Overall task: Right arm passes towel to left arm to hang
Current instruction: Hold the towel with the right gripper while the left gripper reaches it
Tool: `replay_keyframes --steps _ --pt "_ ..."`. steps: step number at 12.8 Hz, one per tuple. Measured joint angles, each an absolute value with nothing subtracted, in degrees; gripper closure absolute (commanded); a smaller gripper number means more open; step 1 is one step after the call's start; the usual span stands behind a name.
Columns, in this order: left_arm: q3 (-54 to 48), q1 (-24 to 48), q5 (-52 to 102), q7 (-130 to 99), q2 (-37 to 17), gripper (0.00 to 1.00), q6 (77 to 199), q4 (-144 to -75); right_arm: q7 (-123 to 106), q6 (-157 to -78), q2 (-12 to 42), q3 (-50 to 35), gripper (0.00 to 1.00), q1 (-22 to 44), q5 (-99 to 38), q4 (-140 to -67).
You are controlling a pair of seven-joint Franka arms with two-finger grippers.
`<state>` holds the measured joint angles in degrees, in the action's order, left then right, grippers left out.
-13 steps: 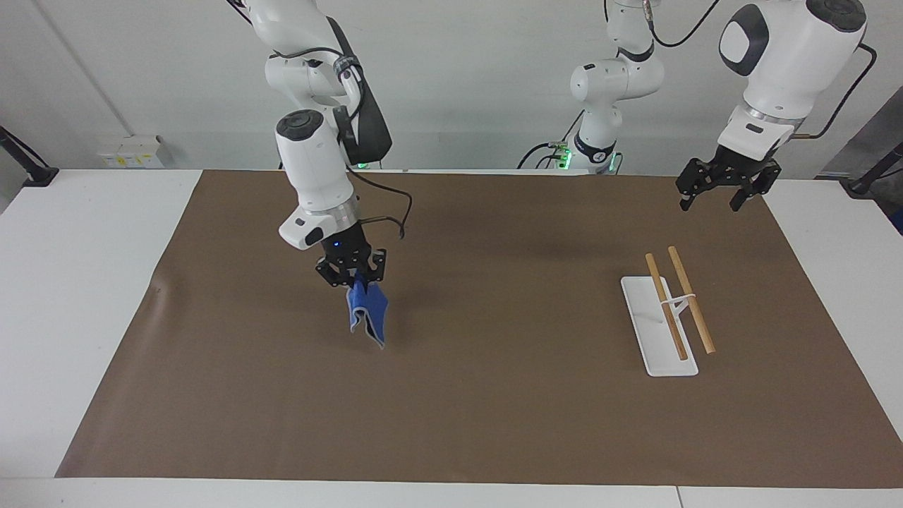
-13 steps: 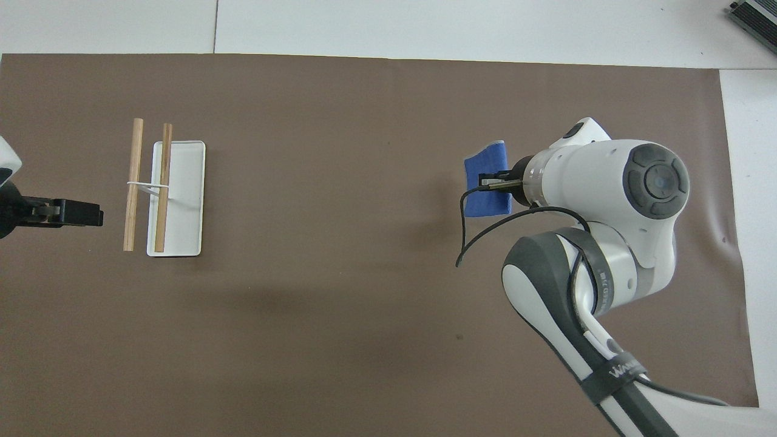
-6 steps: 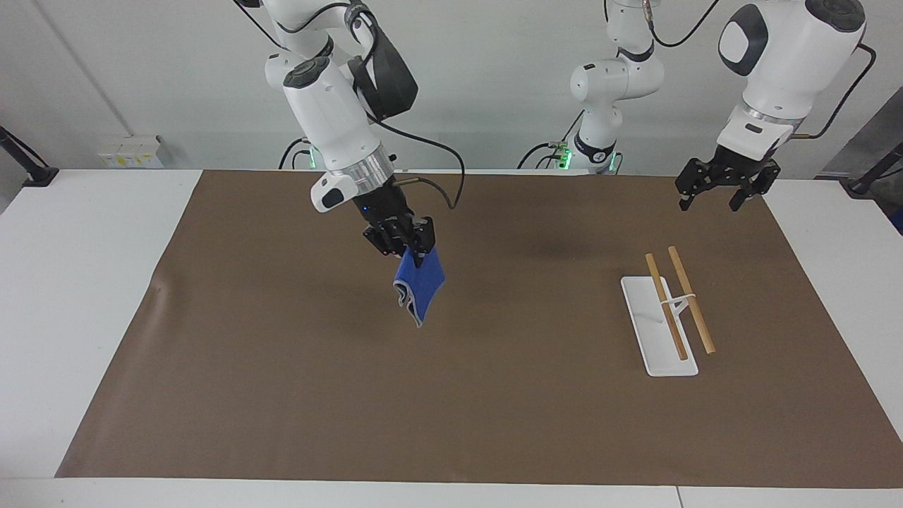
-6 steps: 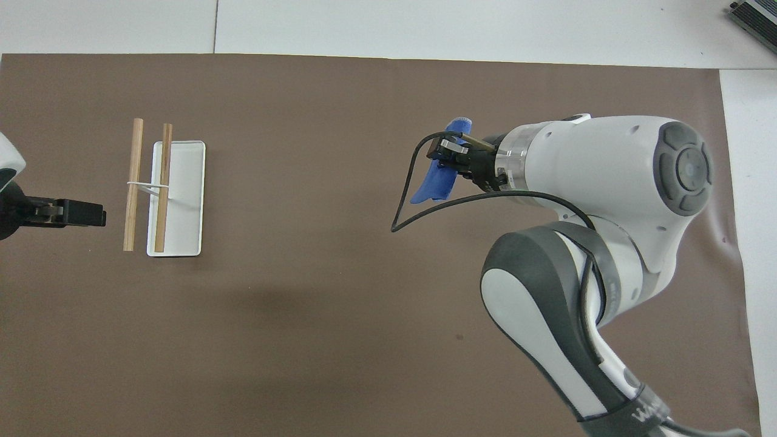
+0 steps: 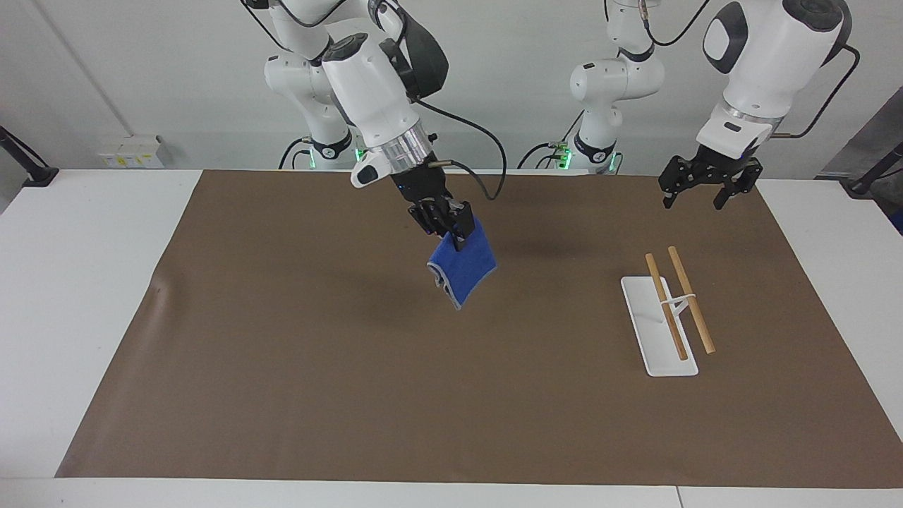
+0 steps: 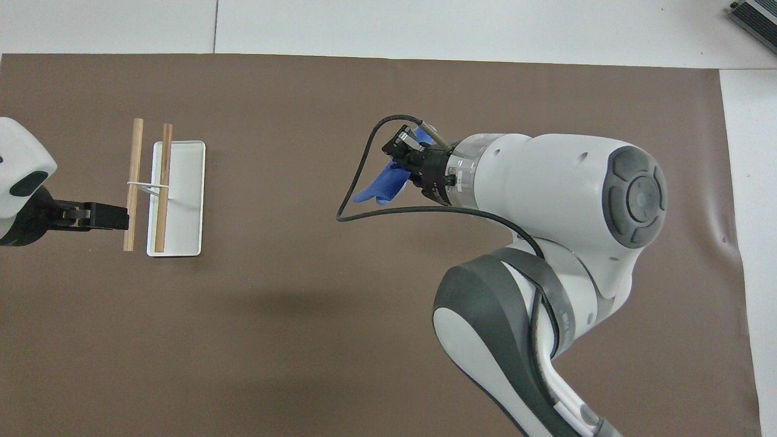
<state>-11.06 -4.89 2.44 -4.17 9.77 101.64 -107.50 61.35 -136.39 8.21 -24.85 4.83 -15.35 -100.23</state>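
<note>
The blue towel (image 5: 463, 271) hangs in the air over the middle of the brown mat, pinched at its top edge by my right gripper (image 5: 452, 227), which is shut on it. From overhead the towel (image 6: 379, 187) shows only partly under the right gripper (image 6: 405, 155). My left gripper (image 5: 695, 193) hovers open, with nothing between its fingers, above the mat's edge at the left arm's end. Overhead, the left gripper (image 6: 106, 216) hangs beside the rack. The rack (image 5: 669, 310) has a white base and two wooden rods.
The rack (image 6: 173, 194) stands on the brown mat (image 5: 282, 353) toward the left arm's end. A black cable (image 6: 355, 188) loops from the right wrist. White table borders the mat on three sides.
The right arm has lifted and carried the towel from its own end toward the middle of the mat. The left gripper has shifted slightly toward the rack.
</note>
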Motion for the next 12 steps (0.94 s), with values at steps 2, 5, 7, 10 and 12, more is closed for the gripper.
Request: replay_keyframes --steps 2,5,7,10,12 --pt "-11.34 -2.83 7.10 -14.07 10.06 0.00 101.69 -107.81 65.78 -137.20 8.31 -24.87 1.00 6.37 -15.35 -100.18" --pt "-11.46 -1.46 13.97 -30.34 11.10 0.00 106.82 -110.91 69.44 -140.34 9.25 -24.89 1.00 8.04 -15.35 -100.17" --pt "-11.49 -0.21 18.01 -39.85 12.58 0.00 112.69 -115.36 69.55 -140.39 9.68 -24.89 1.00 8.21 -15.35 -100.16" --pt "-11.50 1.00 25.43 -51.13 14.09 0.00 119.55 -120.27 69.55 -140.39 9.82 -24.88 1.00 8.37 -15.35 -100.17" --pt "-11.52 3.75 29.91 -60.81 14.06 0.00 128.77 -123.15 69.56 -140.39 9.94 -24.89 1.00 8.61 -15.35 -100.18"
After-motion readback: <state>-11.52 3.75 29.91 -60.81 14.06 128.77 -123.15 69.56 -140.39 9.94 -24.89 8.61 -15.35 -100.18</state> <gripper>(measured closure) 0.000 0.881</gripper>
